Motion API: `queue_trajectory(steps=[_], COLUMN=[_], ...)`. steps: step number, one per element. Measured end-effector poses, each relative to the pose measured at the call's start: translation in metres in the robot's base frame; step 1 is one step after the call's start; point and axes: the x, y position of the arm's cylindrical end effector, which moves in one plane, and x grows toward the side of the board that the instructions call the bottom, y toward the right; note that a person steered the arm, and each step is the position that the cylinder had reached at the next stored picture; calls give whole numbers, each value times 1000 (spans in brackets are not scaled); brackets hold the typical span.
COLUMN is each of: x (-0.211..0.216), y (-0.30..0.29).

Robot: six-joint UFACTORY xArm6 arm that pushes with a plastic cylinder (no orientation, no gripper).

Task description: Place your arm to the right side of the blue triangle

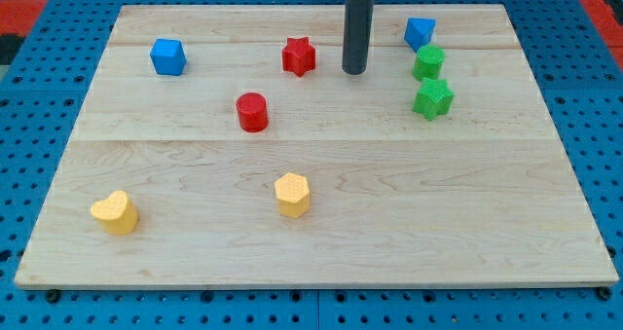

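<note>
The blue triangle (420, 31) sits near the view's top right on the wooden board (321, 242). My tip (354, 72) rests on the board to the triangle's left and a little below it, with a clear gap between them. A red star (299, 56) lies just left of the tip. A green round block (428, 63) touches the triangle's lower right side.
A green star (432, 98) sits below the green round block. A blue cube (167, 56) is at the top left, a red cylinder (252, 112) left of centre, a yellow hexagon (292, 195) at bottom centre, a yellow heart (115, 213) at bottom left.
</note>
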Motion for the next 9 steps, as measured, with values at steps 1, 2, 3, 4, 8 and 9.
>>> queue_trajectory(steps=[1,2,3,4,8,9], x=[-19,-34,-61,-96,-61,-42], y=[1,-1,1,12,158,129])
